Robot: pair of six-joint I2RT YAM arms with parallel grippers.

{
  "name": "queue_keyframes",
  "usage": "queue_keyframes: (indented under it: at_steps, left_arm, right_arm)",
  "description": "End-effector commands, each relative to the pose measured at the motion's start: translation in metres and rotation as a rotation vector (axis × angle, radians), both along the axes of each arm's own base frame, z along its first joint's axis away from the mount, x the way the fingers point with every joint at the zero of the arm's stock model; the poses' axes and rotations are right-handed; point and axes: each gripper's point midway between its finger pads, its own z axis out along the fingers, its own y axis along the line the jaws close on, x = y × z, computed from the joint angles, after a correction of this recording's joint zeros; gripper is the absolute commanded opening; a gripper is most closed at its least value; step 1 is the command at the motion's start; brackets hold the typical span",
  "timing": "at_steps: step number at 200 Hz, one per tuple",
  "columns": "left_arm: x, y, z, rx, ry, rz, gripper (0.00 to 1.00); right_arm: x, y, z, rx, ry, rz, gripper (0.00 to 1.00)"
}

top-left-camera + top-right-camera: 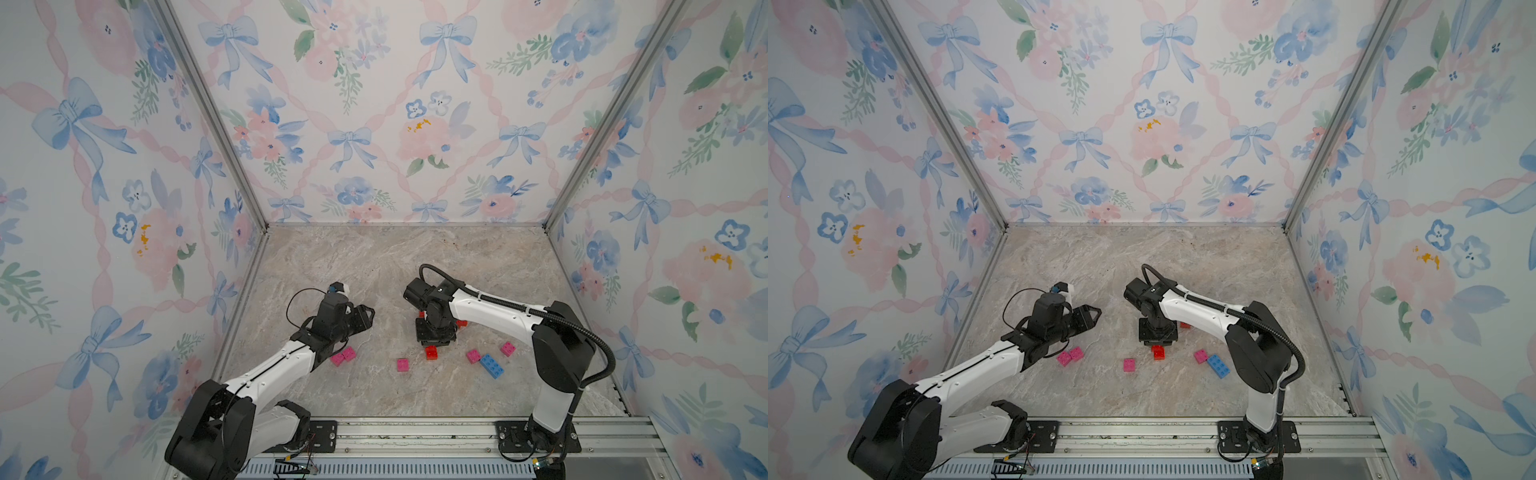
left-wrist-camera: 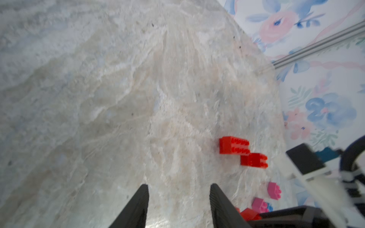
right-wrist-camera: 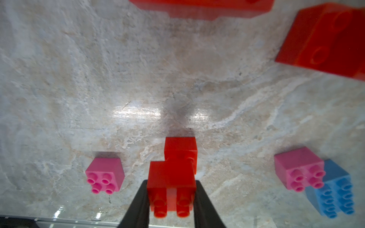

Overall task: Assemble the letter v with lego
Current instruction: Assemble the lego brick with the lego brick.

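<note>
While the right gripper (image 3: 171, 182) pinches one red brick (image 3: 171, 173), a second red brick (image 3: 180, 148) lies below and just past it; left gripper (image 2: 179, 185) hangs spread, empty.

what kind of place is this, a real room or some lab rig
Probably a robot test cell, not a room: floral wallpaper panels in aluminium frame posts, a marble-look tabletop, and the left arm and right arm bolted to a front metal rail.

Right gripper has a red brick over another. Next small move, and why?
Probably press the right gripper straight down a little: it is shut on a red brick that overlaps a second red brick at one corner, and I cannot tell whether it is seated.
</note>
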Motion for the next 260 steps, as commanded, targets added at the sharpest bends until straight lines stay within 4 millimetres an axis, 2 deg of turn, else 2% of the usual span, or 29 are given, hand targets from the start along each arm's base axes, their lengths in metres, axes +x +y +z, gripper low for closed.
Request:
queue_keyframes:
  at_steps: [1, 27, 41, 43, 48, 66, 89, 91, 94, 115, 147, 187, 220, 237, 252, 260]
  left_arm:
    - [0.010, -0.007, -0.002, 0.014, 0.034, -0.088, 0.58]
    - [0.024, -0.011, -0.003, 0.036, 0.034, -0.120, 0.59]
    - [0.024, -0.001, -0.015, 0.106, 0.052, -0.103, 0.59]
    - [0.029, -0.001, -0.007, 0.108, 0.034, -0.098, 0.59]
    - [0.032, 0.003, -0.007, 0.128, 0.031, -0.087, 0.59]
    - [0.030, 0.013, -0.016, 0.158, 0.050, -0.070, 0.59]
    - [0.028, 0.017, -0.018, 0.178, 0.055, -0.067, 0.58]
    - [0.022, 0.019, -0.027, 0.185, 0.077, -0.068, 0.58]
    - [0.020, 0.020, -0.031, 0.189, 0.085, -0.066, 0.58]
    - [0.019, 0.023, -0.031, 0.199, 0.080, -0.054, 0.58]
    - [0.020, 0.021, -0.028, 0.186, 0.079, -0.061, 0.57]
    - [0.019, 0.021, -0.029, 0.182, 0.083, -0.058, 0.57]
    - [0.018, 0.018, -0.029, 0.176, 0.086, -0.059, 0.57]
    - [0.016, 0.010, -0.029, 0.148, 0.097, -0.080, 0.57]
    - [0.015, 0.001, -0.028, 0.112, 0.106, -0.104, 0.57]
    - [0.015, -0.005, -0.026, 0.086, 0.107, -0.119, 0.58]
  right_arm:
    - [0.001, 0.003, -0.007, -0.021, 0.001, -0.007, 0.00]
    - [0.000, 0.003, -0.010, -0.028, 0.001, 0.001, 0.00]
    - [-0.001, 0.003, -0.012, -0.035, -0.001, 0.008, 0.00]
    - [-0.001, 0.003, -0.012, -0.037, -0.002, 0.007, 0.00]
    - [-0.002, 0.002, -0.014, -0.042, -0.001, 0.011, 0.00]
    - [-0.003, 0.002, -0.018, -0.051, 0.006, 0.016, 0.00]
    - [-0.006, -0.006, -0.022, -0.092, 0.017, 0.015, 0.00]
    - [-0.006, -0.006, -0.022, -0.095, 0.018, 0.014, 0.00]
    - [-0.007, -0.007, -0.022, -0.096, 0.017, 0.015, 0.00]
    - [-0.009, -0.008, -0.025, -0.090, 0.012, 0.009, 0.00]
    - [-0.015, 0.002, -0.028, -0.073, -0.001, 0.041, 0.00]
    - [-0.025, -0.003, -0.041, -0.098, 0.002, 0.048, 0.00]
    - [-0.024, -0.007, -0.048, -0.116, -0.006, 0.057, 0.00]
    - [-0.021, -0.011, -0.054, -0.127, 0.002, 0.047, 0.00]
    - [-0.015, -0.009, -0.051, -0.104, -0.012, 0.033, 0.00]
    - [-0.013, -0.005, -0.045, -0.086, -0.023, 0.031, 0.07]
